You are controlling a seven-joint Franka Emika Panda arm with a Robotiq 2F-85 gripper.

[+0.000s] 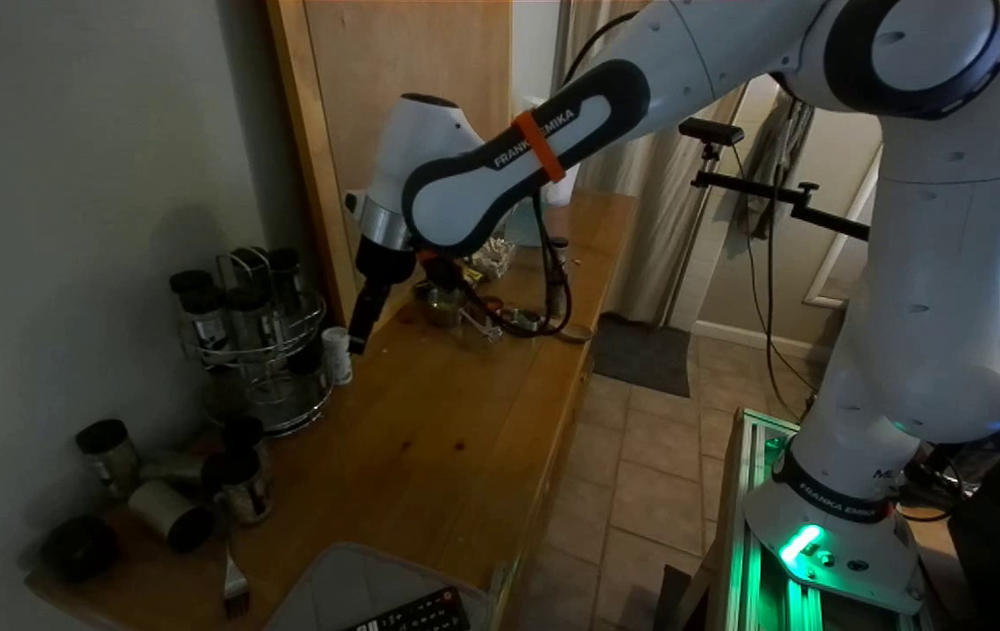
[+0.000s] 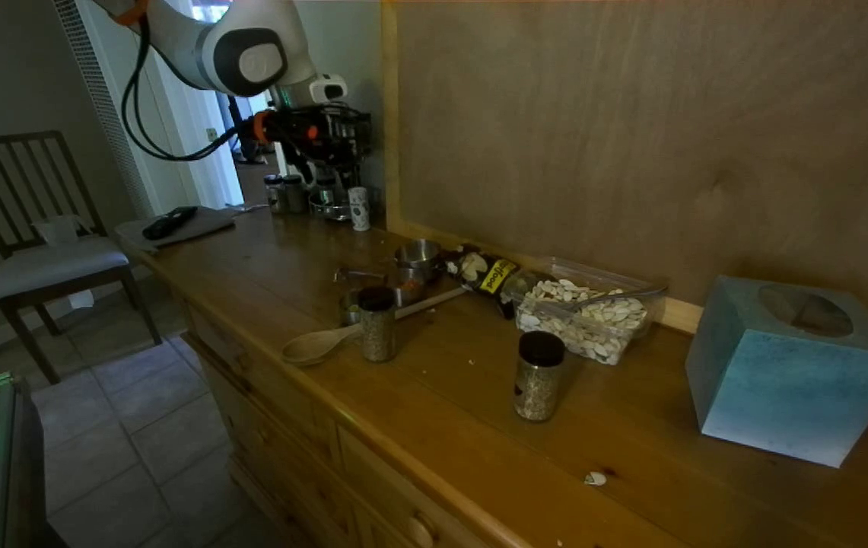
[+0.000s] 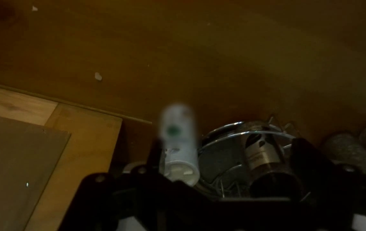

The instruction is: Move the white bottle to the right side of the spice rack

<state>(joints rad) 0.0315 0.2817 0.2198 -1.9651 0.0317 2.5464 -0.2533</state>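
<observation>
Black-lidded jars (image 1: 168, 515) crowd the near left of the wooden dresser (image 1: 438, 478), some standing, at least one lying on its side, with a fork (image 1: 236, 582) just beside them. Next comes the round wire spice rack (image 1: 289, 412), jars (image 1: 212, 329) standing on its upper level. Right of it in an exterior view, the white bottle (image 1: 338, 358) stands upright on the dresser, just beside the rack; whether the two touch I cannot tell. The gripper (image 1: 358, 346) points down near the bottle. In the wrist view its fingers (image 3: 309, 157) are spread well apart, the bottle and one rack jar (image 3: 263, 147) showing between them, the bottle nearer the finger on that view's left. Farther right, a remote control (image 1: 425, 612) rests on a grey mat (image 1: 351, 578), metal cups (image 1: 445, 308) sit farther back, and the robot's base (image 1: 850, 517) glows with a green light (image 1: 801, 543).
</observation>
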